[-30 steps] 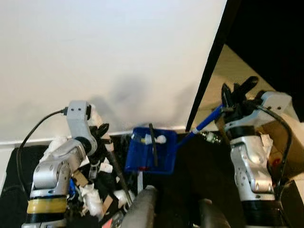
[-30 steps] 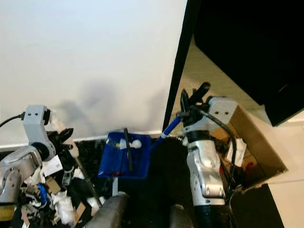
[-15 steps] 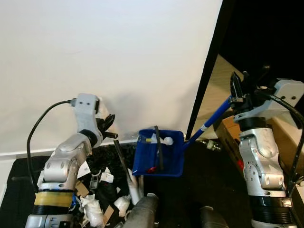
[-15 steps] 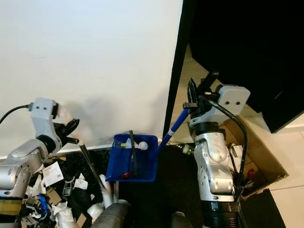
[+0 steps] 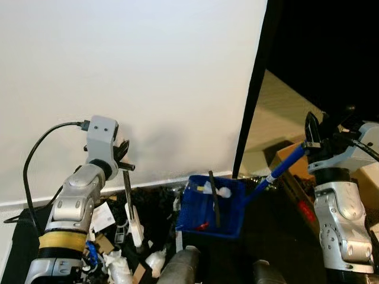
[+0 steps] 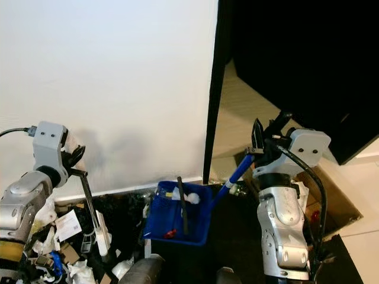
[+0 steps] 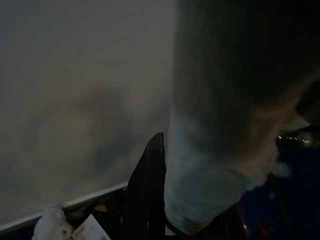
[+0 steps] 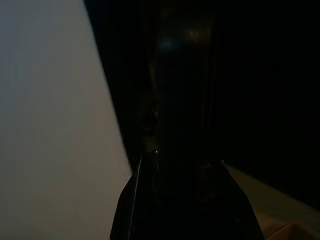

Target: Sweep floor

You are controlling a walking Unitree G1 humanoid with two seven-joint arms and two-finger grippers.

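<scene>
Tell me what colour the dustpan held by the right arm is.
Blue, tray and long handle alike; the plastic dustpan shows best in the left eye view.

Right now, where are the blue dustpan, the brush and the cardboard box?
dustpan (image 5: 198,214): left eye view, on its blue tray wall.
brush (image 5: 127,188): left eye view, on its dark handle.
box (image 6: 333,199): right eye view, on its brown side flap.

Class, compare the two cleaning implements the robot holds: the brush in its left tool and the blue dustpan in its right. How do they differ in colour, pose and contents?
The brush has a dark handle and hangs near upright from the left tool; the dustpan is bright blue, its handle slanting up to the right tool. The dustpan holds white scraps and a dark strip; the brush carries nothing. The brush hangs above floor litter; the dustpan is raised beside it. Both are gripped by their handles.
</scene>
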